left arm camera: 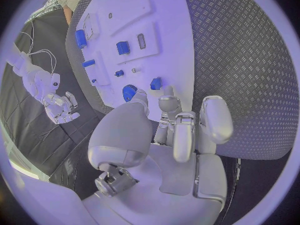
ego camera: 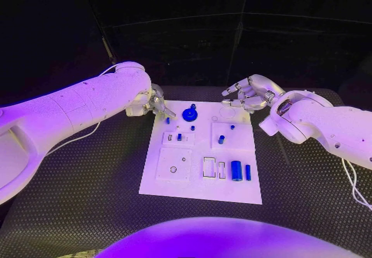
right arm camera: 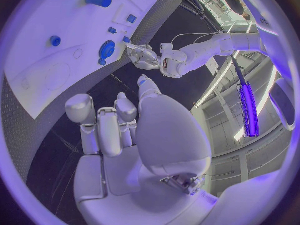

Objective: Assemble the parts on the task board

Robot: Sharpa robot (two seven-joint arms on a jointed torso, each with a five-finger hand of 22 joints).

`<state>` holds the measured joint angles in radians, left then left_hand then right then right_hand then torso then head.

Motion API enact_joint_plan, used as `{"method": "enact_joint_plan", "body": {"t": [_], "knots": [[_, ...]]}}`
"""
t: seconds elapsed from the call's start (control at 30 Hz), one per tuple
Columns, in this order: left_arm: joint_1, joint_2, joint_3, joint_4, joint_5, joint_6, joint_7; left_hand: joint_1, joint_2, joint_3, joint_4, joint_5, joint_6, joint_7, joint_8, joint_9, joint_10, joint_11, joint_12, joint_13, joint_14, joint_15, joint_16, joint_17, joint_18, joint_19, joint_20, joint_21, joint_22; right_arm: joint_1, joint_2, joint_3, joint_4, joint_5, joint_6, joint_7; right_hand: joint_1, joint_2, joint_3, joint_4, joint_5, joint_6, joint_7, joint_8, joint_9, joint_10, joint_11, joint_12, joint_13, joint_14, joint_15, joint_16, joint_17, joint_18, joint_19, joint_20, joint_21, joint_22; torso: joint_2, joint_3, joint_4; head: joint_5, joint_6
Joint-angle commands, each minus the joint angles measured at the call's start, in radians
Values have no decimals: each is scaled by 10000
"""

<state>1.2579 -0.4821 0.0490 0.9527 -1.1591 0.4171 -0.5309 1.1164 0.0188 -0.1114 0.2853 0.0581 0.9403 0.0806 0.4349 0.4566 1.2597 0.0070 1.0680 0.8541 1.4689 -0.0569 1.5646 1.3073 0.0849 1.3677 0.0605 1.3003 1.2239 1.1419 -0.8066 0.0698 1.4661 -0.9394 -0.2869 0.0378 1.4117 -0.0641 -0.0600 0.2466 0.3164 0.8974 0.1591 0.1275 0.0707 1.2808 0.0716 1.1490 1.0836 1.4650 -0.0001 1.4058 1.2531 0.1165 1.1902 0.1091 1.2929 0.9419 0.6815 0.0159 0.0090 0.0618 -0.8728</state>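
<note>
My left hand hovers at the board's ten o'clock corner, fingers loosely apart, holding nothing, beside a small blue peg. My right hand hangs spread and empty at one o'clock. A blue gear sits near twelve; a cylinder lies around five.

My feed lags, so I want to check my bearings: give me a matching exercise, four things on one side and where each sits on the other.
Things:
1. blue gear
2. blue cylinder
3. left robot hand
4. right robot hand

Places:
A. at the task board's far right corner
B. near right part of the board
C. far part of the board, near the middle
D. at the board's far left corner

Pairs: 1-C, 2-B, 3-D, 4-A
</note>
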Motion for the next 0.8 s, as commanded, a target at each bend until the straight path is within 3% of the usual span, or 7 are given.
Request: {"method": "enact_joint_plan", "body": {"t": [0.03, 0.47, 0.8], "knots": [[3, 18, -5, 12, 35, 146, 32, 139, -8, -80, 2, -38, 85, -19, -40, -19, 56, -23, 48, 4, 1019, 19, 62, 2635, -12, 67, -31, 52, 6, 18, 11, 7, 6, -14, 45, 92, -36, 40, -51, 0, 64, 60, -11, 51, -15, -15, -24, -17, -3, 420, -63, -21, -2, 52, -24, -46, -47, -6, 2, 6, -1, 12, 2], [-31, 29, -33, 69, 36, -120, 37, 309, 123, -91, 7, -33, 172, -40, -16, -42, 30, -39, 19, -52, 1019, 8, 62, 2635, -5, 52, -41, 26, -13, 18, 21, 7, -1, -14, 50, 92, -32, 53, -54, -2, 73, 62, -12, 55, -15, -24, -25, -30, -19, 420, -65, -25, -6, 53, -24, -46, -50, -9, -2, 4, -1, 30, 2], [-35, 31, -35, 104, 131, -93, 32, 748, 405, -50, -90, -32, 279, -63, 68, -55, 29, -61, 32, -65, 1019, -11, 62, 2635, -8, 58, -61, 23, 15, 18, 34, 7, -16, -12, 50, 92, -32, 53, -54, -2, 73, 62, -12, 55, -15, -24, -25, -30, -19, 420, -65, -25, -6, 53, -24, -46, -50, -9, 0, 8, -4, 29, 2]]}}
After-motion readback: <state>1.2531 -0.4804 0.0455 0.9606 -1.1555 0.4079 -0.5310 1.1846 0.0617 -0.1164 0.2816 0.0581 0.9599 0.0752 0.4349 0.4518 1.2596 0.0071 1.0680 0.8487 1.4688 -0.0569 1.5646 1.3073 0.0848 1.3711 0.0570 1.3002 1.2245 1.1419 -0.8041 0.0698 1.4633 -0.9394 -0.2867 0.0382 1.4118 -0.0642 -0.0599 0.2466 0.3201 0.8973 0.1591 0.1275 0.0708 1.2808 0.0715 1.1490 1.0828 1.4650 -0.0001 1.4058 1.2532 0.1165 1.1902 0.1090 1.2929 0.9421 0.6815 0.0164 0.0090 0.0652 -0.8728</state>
